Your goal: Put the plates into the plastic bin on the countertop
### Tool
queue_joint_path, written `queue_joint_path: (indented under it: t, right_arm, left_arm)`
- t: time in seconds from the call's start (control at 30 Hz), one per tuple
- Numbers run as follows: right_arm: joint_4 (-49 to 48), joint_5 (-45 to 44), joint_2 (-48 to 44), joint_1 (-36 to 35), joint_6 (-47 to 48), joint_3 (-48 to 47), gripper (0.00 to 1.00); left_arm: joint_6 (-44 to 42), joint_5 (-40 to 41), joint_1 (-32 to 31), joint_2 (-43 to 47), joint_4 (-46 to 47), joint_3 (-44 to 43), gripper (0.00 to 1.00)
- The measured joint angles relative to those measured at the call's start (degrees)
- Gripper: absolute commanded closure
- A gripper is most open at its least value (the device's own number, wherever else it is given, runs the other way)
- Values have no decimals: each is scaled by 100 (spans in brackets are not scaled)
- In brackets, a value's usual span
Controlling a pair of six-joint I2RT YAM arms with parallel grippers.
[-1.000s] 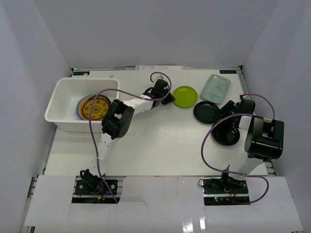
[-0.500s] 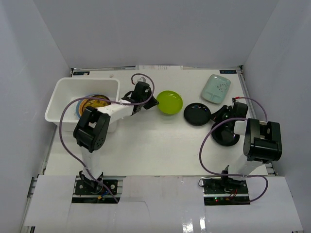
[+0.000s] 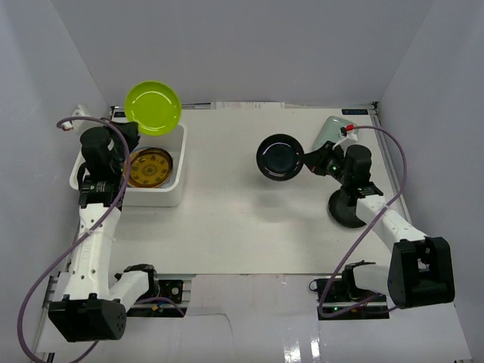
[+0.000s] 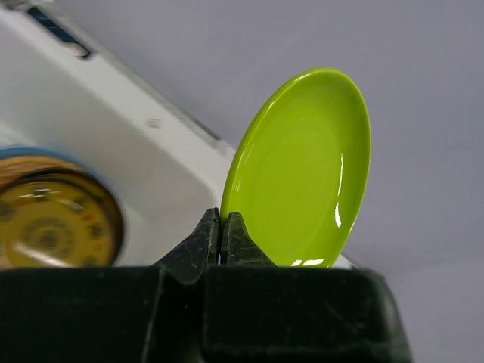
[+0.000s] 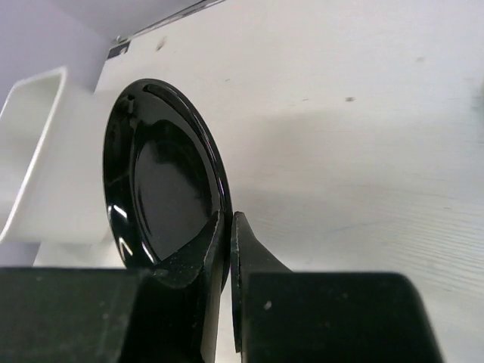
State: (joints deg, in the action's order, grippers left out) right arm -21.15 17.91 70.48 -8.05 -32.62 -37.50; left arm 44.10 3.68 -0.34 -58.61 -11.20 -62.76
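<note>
My left gripper [image 3: 130, 127] is shut on the rim of a lime green plate [image 3: 153, 108], held up in the air over the far side of the white plastic bin [image 3: 174, 185]; the plate also shows in the left wrist view [image 4: 302, 166]. In the bin a brown-and-gold plate [image 3: 148, 168] lies on a light blue plate [image 3: 121, 162]. My right gripper [image 3: 306, 162] is shut on a black plate [image 3: 280, 157], held above the countertop [image 3: 242, 227]; it also shows in the right wrist view [image 5: 162, 178]. Another black plate [image 3: 348, 212] and a pale mint plate [image 3: 327, 130] lie at the right.
Pale grey walls enclose the table on three sides. The right arm's purple cable loops over the right part of the table. The bin stands at the far left, against the left wall.
My left arm swung left and lifted the lime green plate from mid-table to above the bin. My right gripper raised a black plate off the table and carried it left.
</note>
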Motion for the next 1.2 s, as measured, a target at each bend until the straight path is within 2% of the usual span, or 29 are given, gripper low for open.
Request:
queue_joint_path:
  t: [0.17,0.3,0.4,0.43,0.5,0.53,0.57,0.6,0.8,0.9,1.1,1.13,1.17,1.2]
  right_arm:
    - [374,-302,-44,-1056,20,-553,92]
    - [588,-658,258,-1945,114,-1381,92]
    - [691,-909,719,-2625,188,-2140,92]
    - [710,-992,905,-2837,221,-2404,92]
    - [791,-1137,1276,-3200,310,-2892,92]
    - [885,-1204,1499,-3373,350,-3174,92]
    - [962,-1272,1742,-3510,398,-3462,92]
    - [1067,-1346,1996,-3633,446,-3792,92]
    - [1567,-1626,3482,-3998,610,-5565,92]
    - [1832,-1762,4266,-4138,669,-6561,92]
    - [2249,-2039,5733,-4513,822,-8268,92]
    - [2293,-2061,5923,-4586,824,-8435,90]
    - [2341,-2070,6092,-4651,828,-8581,84]
    - [2371,-2076,6218,-4706,822,-8664,62]
  left_arm:
    - [-195,308,955,-205,-688,619,100]
    - [-216,380,1270,-800,-1115,1137,100]
    - [-234,372,1298,-1069,-1178,1228,69]
    - [-260,358,1298,-1058,-1128,1226,48]
    - [-249,260,1298,-1058,-990,1222,25]
    - [-269,238,1292,-1036,-977,1226,10]
    - [-262,160,1285,-1003,-914,1235,5]
    - [-260,101,1281,-942,-866,1239,2]
    - [-203,-142,1287,-138,-846,1132,2]
    - [-111,-520,1287,195,-813,640,2]
    - [-11,-1738,1248,205,-529,-479,2]
    - [-11,-1963,1217,203,-479,-562,2]
    - [-9,-2170,1185,205,-439,-599,2]
    - [-7,-2396,1145,205,-400,-608,2]
